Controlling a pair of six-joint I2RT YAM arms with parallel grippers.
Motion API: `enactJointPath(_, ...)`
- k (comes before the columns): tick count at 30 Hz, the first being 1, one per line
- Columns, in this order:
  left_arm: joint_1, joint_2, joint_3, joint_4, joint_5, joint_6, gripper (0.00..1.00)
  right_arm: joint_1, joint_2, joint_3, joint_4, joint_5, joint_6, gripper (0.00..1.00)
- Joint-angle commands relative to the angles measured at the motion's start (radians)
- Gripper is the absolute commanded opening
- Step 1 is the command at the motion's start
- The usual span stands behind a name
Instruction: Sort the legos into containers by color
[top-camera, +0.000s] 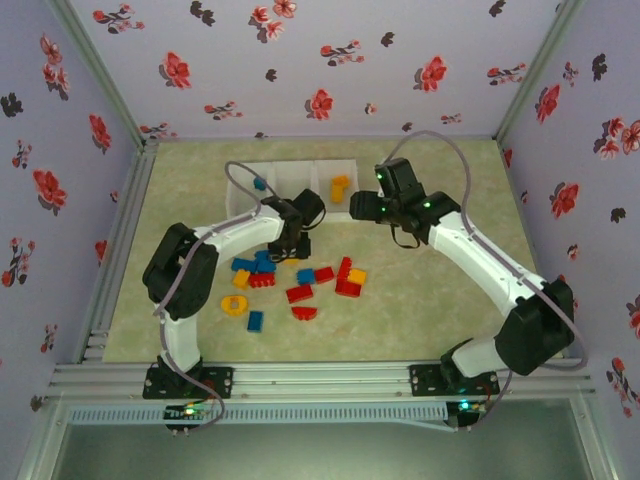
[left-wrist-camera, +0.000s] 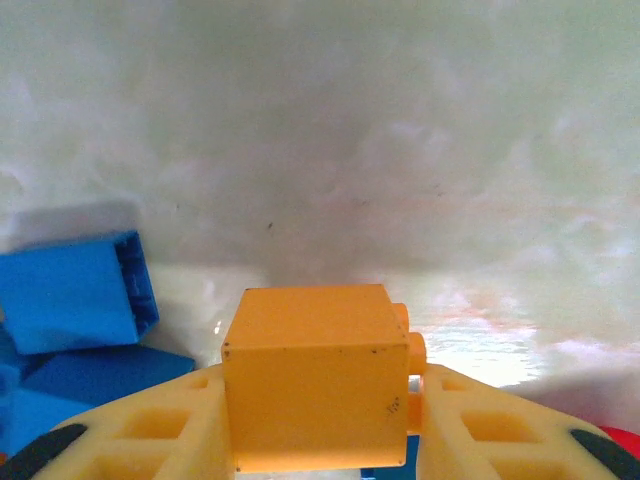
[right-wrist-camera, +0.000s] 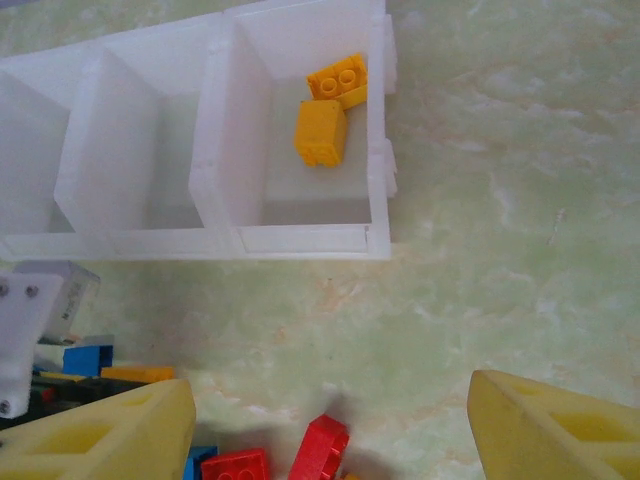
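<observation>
Being held in the left gripper (left-wrist-camera: 315, 430) is a yellow brick (left-wrist-camera: 315, 375). It is pressed on both sides by the fingers (left-wrist-camera: 150, 435), and the jaws are closed down to its width. Blue bricks (left-wrist-camera: 70, 300) are seen just to its left on the table (left-wrist-camera: 400, 150). From above, that gripper is placed over the far edge of the pile (top-camera: 298, 293), close in front of the bins (top-camera: 314, 178). Whether the brick is lifted clear of the table cannot be told.

The pile is spread across the middle of the table, with blues, reds and yellows mixed. A rounded yellow piece (top-camera: 234, 304) is set at its near left, and a rounded red one (top-camera: 304, 313) is nearer the middle.

Over to the right gripper (right-wrist-camera: 330, 390): its jaws are spread wide, and it is hung above the table just in front of the right bin (right-wrist-camera: 378, 130). A yellow pair (right-wrist-camera: 322, 132) is lying near that bin's right wall, the two touching. Red bricks (right-wrist-camera: 320, 450) are lying on the table between the open fingers. One blue brick (top-camera: 259, 185) is seen in the left bin (top-camera: 236, 195).
</observation>
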Motion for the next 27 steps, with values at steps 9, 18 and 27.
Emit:
enactJointPath(9,0.005,0.135,0.508,-0.097,-0.081,0.199,0.35,-0.005,-0.139,-0.108,-0.031,0.045,0.047,0.72)
enactJointPath(18,0.023,0.459,0.965,-0.075,-0.101,0.261,0.35,-0.003,-0.216,-0.191,-0.038,0.022,0.082,0.72)
enactJointPath(27,0.048,0.523,1.036,-0.046,-0.068,0.286,0.65,0.000,-0.237,-0.229,-0.055,0.018,0.097,0.72)
